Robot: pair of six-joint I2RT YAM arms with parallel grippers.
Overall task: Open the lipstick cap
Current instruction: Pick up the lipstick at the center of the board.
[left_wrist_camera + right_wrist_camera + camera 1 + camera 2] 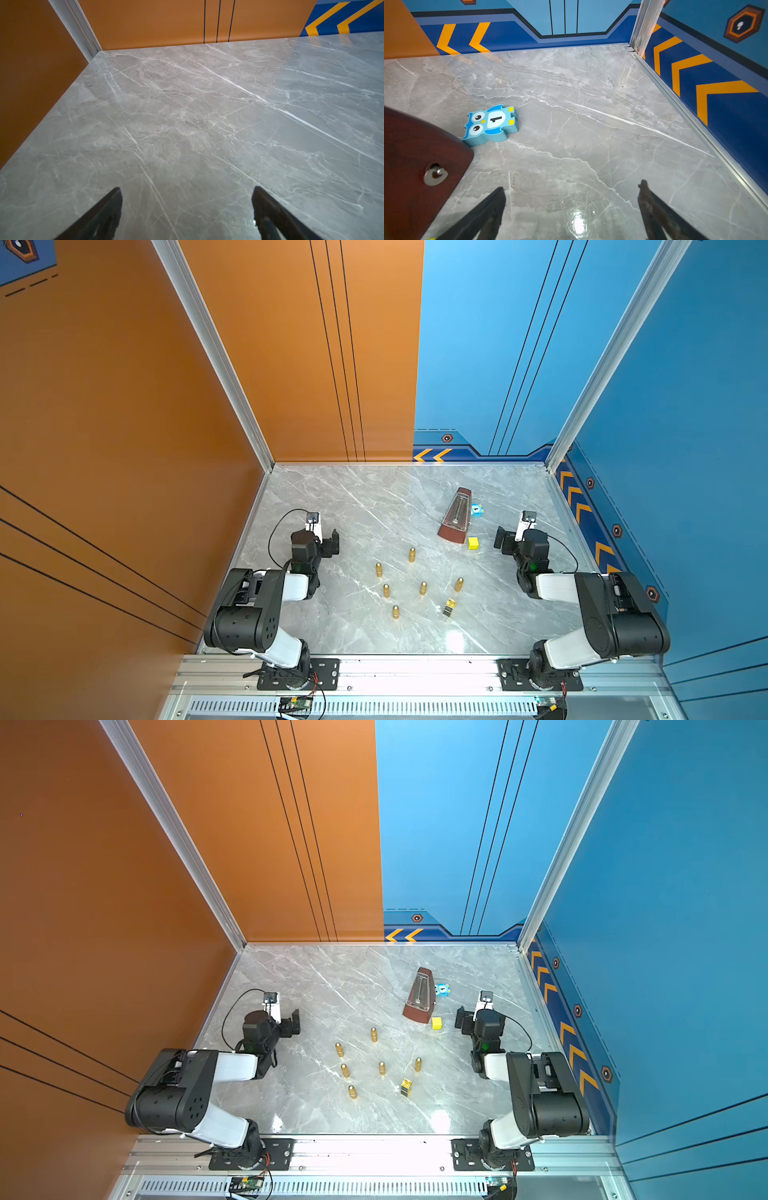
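The lipstick (449, 607) (406, 1087) looks like a small square gold-and-black tube, standing on the marble table right of centre and toward the front, cap on. My left gripper (332, 541) (293, 1022) hovers open at the left side of the table, far from it. In the left wrist view the left gripper (187, 189) has only bare marble between its fingers. My right gripper (500, 537) (460, 1017) is open at the right side, behind the lipstick. Nothing lies between the jaws of the right gripper (572, 185) in the right wrist view either.
Several gold bullet-shaped pieces (423, 588) stand around the table's middle. A brown metronome (456, 516) (415, 166), a blue owl block (477, 510) (491, 124) and a yellow cube (473, 543) sit just left of the right gripper. Walls close the table (353, 506) on three sides.
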